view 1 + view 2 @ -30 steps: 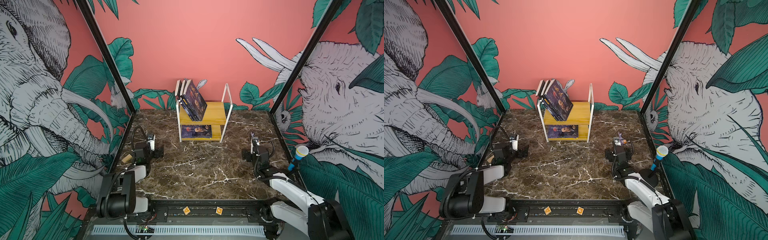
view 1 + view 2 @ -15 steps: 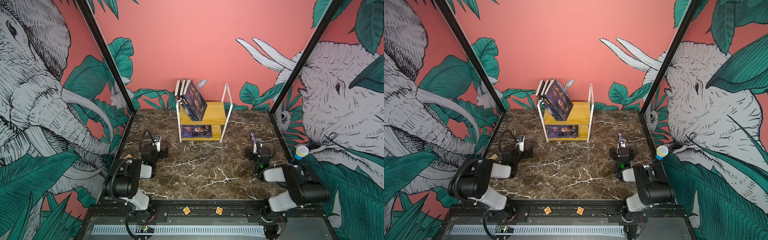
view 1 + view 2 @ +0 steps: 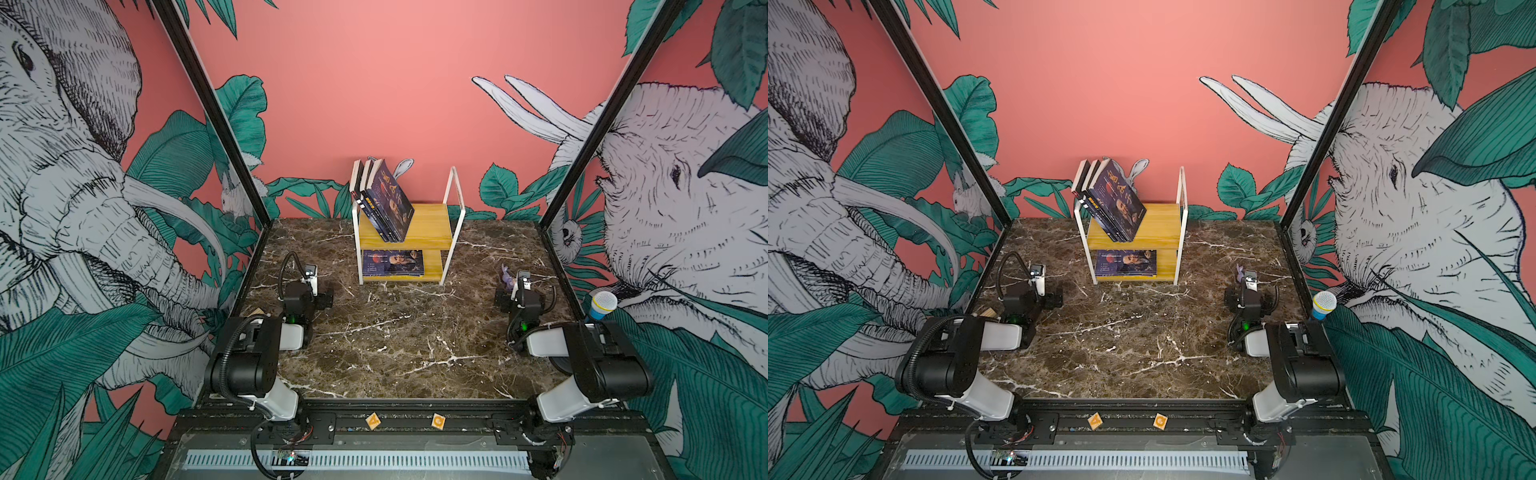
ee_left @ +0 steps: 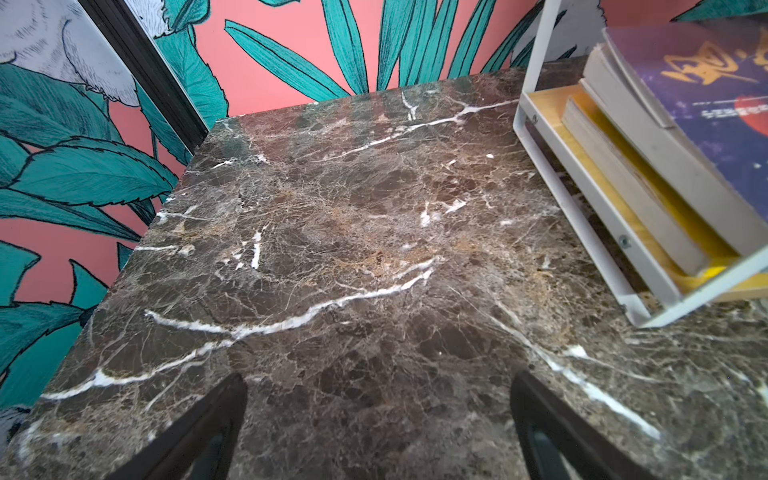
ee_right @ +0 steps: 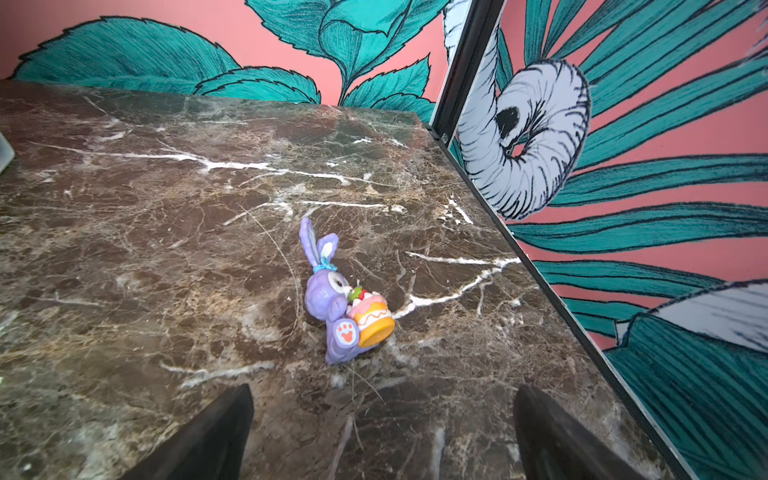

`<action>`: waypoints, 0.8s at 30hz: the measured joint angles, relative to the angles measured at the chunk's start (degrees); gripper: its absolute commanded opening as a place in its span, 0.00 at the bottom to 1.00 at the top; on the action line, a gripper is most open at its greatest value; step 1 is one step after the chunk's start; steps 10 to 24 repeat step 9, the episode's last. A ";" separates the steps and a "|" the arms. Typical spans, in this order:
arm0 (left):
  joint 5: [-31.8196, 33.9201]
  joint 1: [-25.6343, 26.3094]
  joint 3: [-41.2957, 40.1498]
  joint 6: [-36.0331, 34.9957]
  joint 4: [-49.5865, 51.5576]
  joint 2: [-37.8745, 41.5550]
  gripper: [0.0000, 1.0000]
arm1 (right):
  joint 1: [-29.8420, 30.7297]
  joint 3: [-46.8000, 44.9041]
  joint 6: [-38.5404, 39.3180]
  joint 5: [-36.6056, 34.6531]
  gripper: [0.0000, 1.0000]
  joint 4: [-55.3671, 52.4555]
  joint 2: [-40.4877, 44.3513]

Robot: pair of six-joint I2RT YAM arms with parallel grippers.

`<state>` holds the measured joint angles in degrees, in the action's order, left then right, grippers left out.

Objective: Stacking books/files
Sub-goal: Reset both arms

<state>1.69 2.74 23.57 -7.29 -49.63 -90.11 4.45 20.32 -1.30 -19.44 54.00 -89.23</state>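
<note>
Two robot arms rest low on a dark brown marble tabletop veined with white. The left gripper has its black jaws spread wide apart, with only bare marble between them. The right gripper is spread just as wide and likewise grips nothing.

Well ahead of both pairs of jaws, between the two arms, stands a small two-tier rack with a white metal frame and yellow wooden boards. Several thin navy paperbacks stand tilted on its upper board, leaning against the frame end nearer the left jaws. The front cover shows gold lettering and a bearded man's face. Another navy paperback with the same face lies flat on the lower board. Neither gripper touches the rack or any book.

Just ahead of the right jaws, a small purple rabbit figurine holding a pink cake lies on the marble, apart from the fingertips.
</note>
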 measured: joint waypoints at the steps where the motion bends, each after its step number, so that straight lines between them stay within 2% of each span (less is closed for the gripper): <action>1: 0.09 0.00 0.00 0.00 0.00 0.00 1.00 | 0.00 0.00 0.07 0.44 0.99 0.00 -0.02; 9: 0.50 0.02 0.00 0.00 0.02 0.00 1.00 | -0.02 0.35 0.92 5.11 0.99 -1.31 0.00; 24: 0.50 0.02 0.00 0.00 0.02 0.00 1.00 | -0.02 0.35 0.92 5.11 0.99 -1.31 0.00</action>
